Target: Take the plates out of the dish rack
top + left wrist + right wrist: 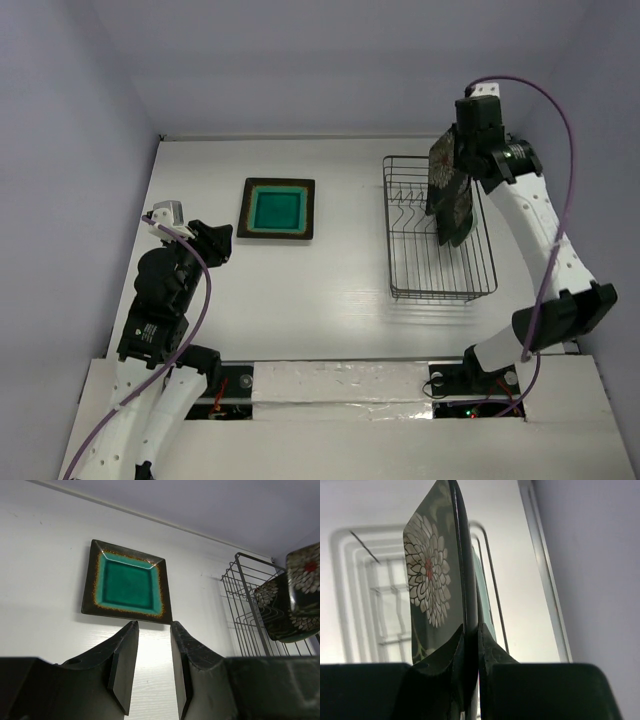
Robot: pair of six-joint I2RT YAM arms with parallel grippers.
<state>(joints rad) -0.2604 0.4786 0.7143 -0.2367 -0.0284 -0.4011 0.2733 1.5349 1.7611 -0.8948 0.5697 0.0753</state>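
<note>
The teal-centred square plate (277, 209) lies flat on the table left of the dish rack (420, 285); it also shows in the left wrist view (129, 582). My right gripper (466, 152) is shut on the edge of a black flowered plate (442, 168) and holds it on edge above the rack's far part; the right wrist view shows the fingers (492, 650) pinching that plate (431, 575). A second flowered plate (456, 215) stands in the rack. A pale mint surface (487, 605) shows just behind the held plate. My left gripper (215, 243) is open and empty, near-left of the teal plate.
The rack (247, 610) stands at the right side of the table, close to the right wall. White walls enclose the table at the back and both sides. Bare table lies between the teal plate and the rack.
</note>
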